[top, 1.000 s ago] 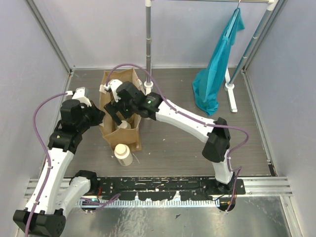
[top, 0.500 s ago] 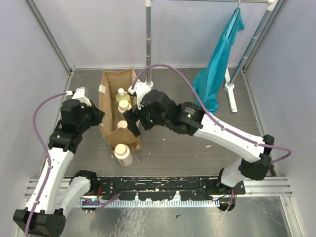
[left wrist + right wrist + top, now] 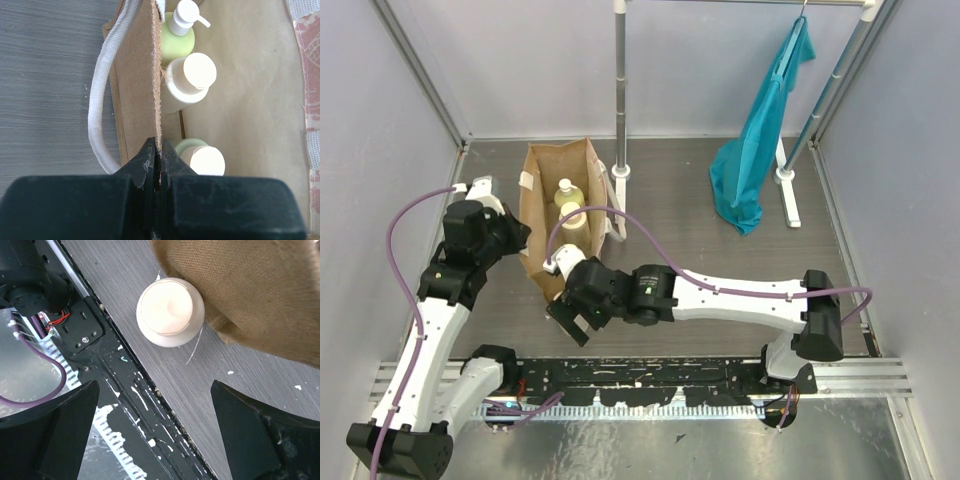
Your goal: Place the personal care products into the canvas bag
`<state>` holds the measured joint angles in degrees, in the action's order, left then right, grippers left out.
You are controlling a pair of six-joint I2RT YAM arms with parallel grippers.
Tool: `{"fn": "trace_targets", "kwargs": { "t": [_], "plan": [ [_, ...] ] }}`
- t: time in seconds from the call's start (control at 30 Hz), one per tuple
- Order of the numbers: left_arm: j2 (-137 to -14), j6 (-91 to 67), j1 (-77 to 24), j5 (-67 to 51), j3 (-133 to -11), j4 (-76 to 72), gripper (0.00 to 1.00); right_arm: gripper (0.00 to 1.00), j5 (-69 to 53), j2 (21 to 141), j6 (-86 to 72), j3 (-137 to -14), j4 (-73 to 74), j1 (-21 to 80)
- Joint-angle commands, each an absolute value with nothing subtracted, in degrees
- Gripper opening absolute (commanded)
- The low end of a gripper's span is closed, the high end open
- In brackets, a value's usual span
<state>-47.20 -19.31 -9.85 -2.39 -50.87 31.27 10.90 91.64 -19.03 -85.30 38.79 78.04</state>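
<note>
Tan-brown canvas bag (image 3: 135, 90), rim pinched tight by left fingers (image 3: 145, 162), is containing a yellow-green pump bottle (image 3: 176, 42), cream-beige round bottle (image 3: 187, 82) and yellow-green cream-capped bottle (image 3: 190, 146); second cream-beige bottle (image 3: 170, 312) is standing on grey bench (image 3: 115, 270) just outside, under spread right fingers (image 3: 55, 430).

Scene is lit brightly & evenly from overhead; only soft, faint shadows are cast beside the canvas bag (image 3: 535, 200). Mild glare is seen on the metal plate (image 3: 620, 440), well to the near side of the bag. In wrist views the bag's weave is rendered fairly sharp, whereas the left gripper (image 3: 159, 150) & right gripper (image 3: 155, 390) are shown dark, blurred, w/ little detail.
</note>
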Motion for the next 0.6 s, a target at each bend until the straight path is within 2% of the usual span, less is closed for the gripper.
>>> {"fn": "trace_targets", "kwargs": {
  "t": [0.0, 0.57],
  "plan": [
    [-47.3, -18.6, -9.8, -1.1, -52.4, 34.9, 0.0, 1.0, 14.3, 92.2, -19.4, -83.9, 30.8, 78.6],
    [-45.5, -18.8, -9.8, -1.6, -51.0, 34.9, 0.0, 1.0, 18.4, 100.2, -13.6, -79.4, 16.8, 78.7]
  ]
}}
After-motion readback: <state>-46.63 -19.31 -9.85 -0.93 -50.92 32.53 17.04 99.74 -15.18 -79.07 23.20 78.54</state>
